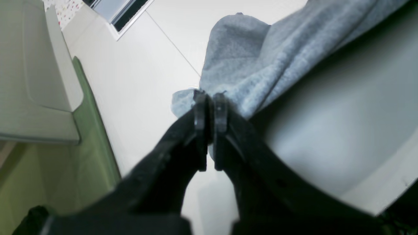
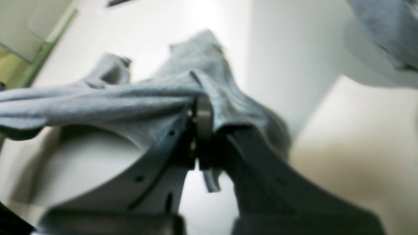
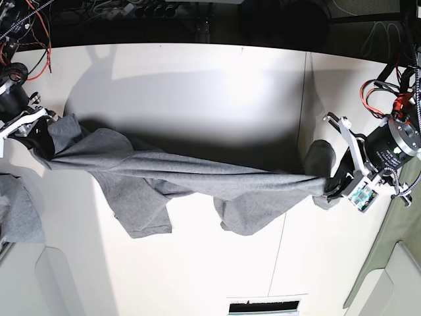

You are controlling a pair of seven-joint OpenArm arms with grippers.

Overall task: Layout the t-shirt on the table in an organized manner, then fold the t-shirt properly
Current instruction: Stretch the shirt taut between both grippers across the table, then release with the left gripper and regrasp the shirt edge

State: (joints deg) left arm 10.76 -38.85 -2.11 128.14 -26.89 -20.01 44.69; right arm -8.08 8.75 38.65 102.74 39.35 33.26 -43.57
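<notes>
**T-shirt stretched between both arms above the table**

Closest to you in the left wrist view, your left gripper (image 1: 211, 98) has its fingers (image 1: 200, 114) pressed together on a bunched edge of the t-shirt (image 1: 261, 62), which runs away toward one o'clock. In the right wrist view your right gripper (image 2: 204, 112) is likewise pinching a fold of the t-shirt (image 2: 98, 101); the cloth streams off toward nine o'clock and a small tail hangs below the clamped fingers.

Farther out, the base view gives you the whole layout. The t-shirt (image 3: 191, 178) hangs as a taut, twisted band across the table (image 3: 197, 79), held at three o'clock by the left gripper (image 3: 332, 184) and at nine o'clock by the right gripper (image 3: 41, 135). Slack cloth droops from the middle of the band toward six o'clock and rests on the white top. A thin dark seam (image 3: 299, 151) crosses the table just inside the left gripper. No container appears in any view.
</notes>
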